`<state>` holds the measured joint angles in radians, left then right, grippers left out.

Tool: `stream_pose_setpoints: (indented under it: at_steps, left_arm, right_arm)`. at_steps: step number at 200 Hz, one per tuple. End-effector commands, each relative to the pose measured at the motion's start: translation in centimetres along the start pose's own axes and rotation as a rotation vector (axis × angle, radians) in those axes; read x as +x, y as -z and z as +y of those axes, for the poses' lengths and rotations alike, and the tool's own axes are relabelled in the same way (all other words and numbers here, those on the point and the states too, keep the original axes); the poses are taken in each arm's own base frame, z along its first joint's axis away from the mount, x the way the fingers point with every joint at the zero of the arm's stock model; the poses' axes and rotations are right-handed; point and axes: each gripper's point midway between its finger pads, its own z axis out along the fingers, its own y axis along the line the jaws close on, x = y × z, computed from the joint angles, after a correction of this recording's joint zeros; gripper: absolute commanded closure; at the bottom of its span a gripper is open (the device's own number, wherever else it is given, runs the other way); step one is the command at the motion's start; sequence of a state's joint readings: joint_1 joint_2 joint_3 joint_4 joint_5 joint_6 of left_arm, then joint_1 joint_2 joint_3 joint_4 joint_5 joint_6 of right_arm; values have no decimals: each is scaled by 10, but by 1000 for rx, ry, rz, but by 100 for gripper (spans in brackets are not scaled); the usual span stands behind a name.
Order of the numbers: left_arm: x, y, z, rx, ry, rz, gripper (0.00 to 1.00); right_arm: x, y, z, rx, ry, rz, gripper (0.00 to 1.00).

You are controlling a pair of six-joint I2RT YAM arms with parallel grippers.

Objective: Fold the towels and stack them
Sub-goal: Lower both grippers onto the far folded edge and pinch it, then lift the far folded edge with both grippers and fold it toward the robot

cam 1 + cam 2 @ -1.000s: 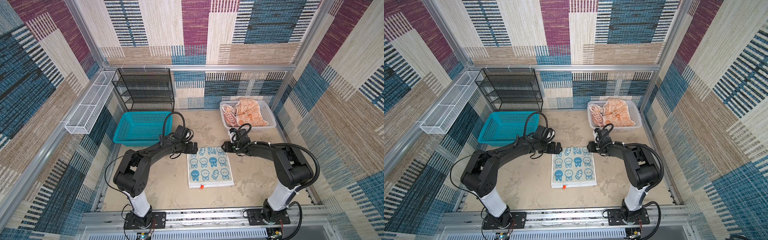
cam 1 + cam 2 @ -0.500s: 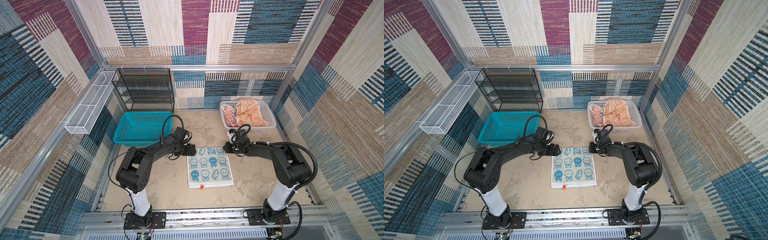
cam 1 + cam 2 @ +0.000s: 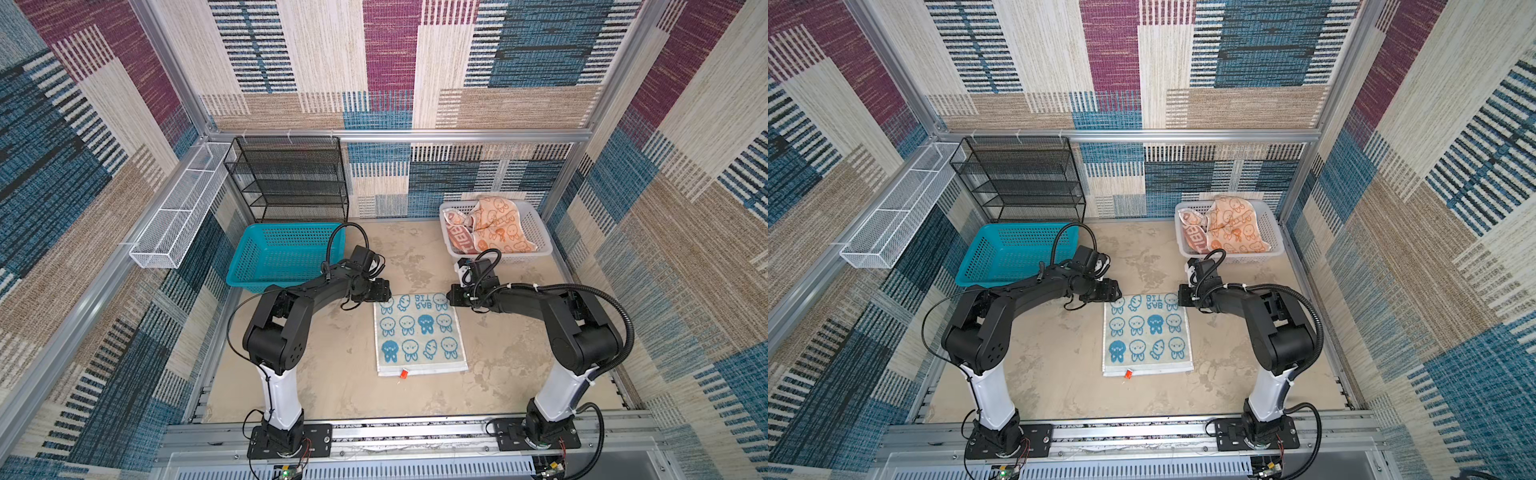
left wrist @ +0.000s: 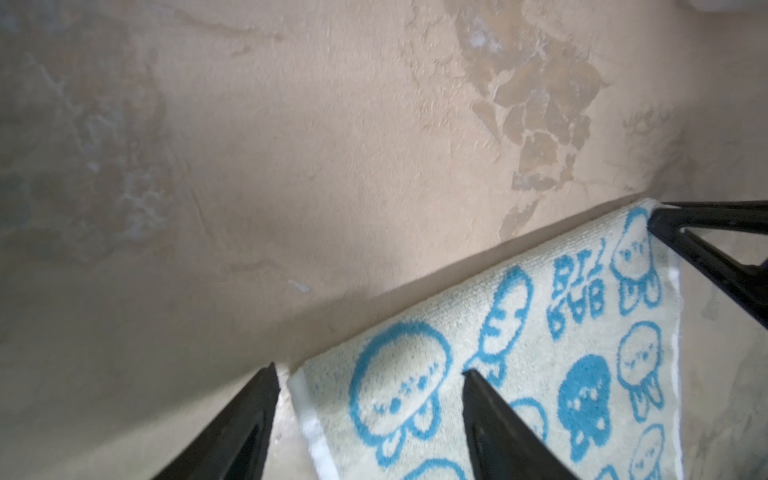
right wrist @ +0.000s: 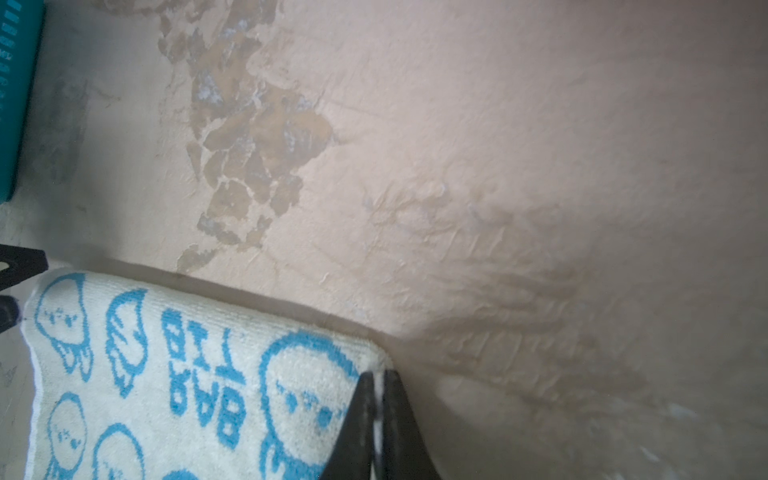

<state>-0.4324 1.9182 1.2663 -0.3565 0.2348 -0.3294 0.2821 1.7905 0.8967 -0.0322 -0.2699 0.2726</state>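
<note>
The towel (image 3: 419,332) is pinched at its far right corner by the right jaws; its far left corner is straddled by the open left jaws.

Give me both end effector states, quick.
Left end effector: open, jaws straddling a far corner of the blue-rabbit towel.
Right end effector: closed, pinching the towel's other far corner.

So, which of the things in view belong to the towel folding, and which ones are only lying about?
For the job: blue-rabbit towel spread on the table; orange towel, crumpled in the white basket.
Only around: teal basket, black wire rack, white wire tray on the wall.
</note>
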Motion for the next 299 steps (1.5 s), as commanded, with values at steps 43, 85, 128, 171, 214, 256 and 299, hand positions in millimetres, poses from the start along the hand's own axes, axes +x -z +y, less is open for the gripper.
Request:
stream_pose_setpoints:
  at_steps: [43, 85, 128, 171, 214, 256, 299]
  left_arm:
    - [17, -2, 19, -83, -38, 52, 38]
    - [18, -7, 23, -99, -44, 65, 49]
    - [22, -11, 26, -107, -54, 75, 70]
    - [21, -11, 24, -94, -69, 75, 92]
    - [8, -2, 17, -86, -97, 44, 100]
    - [-20, 36, 2, -74, -137, -91, 100]
    - [-18, 60, -6, -40, -142, -173, 100]
  right_arm:
    - [8, -3, -4, 15, -8, 32, 90]
    - [8, -4, -5, 19, -10, 35, 91]
    - [8, -3, -5, 22, -10, 34, 91]
    - [3, -2, -1, 12, -10, 27, 96]
    - [-13, 8, 5, 8, -9, -9, 99]
    - [-32, 32, 16, 9, 8, -52, 100]
    - [-28, 57, 24, -12, 2, -77, 100]
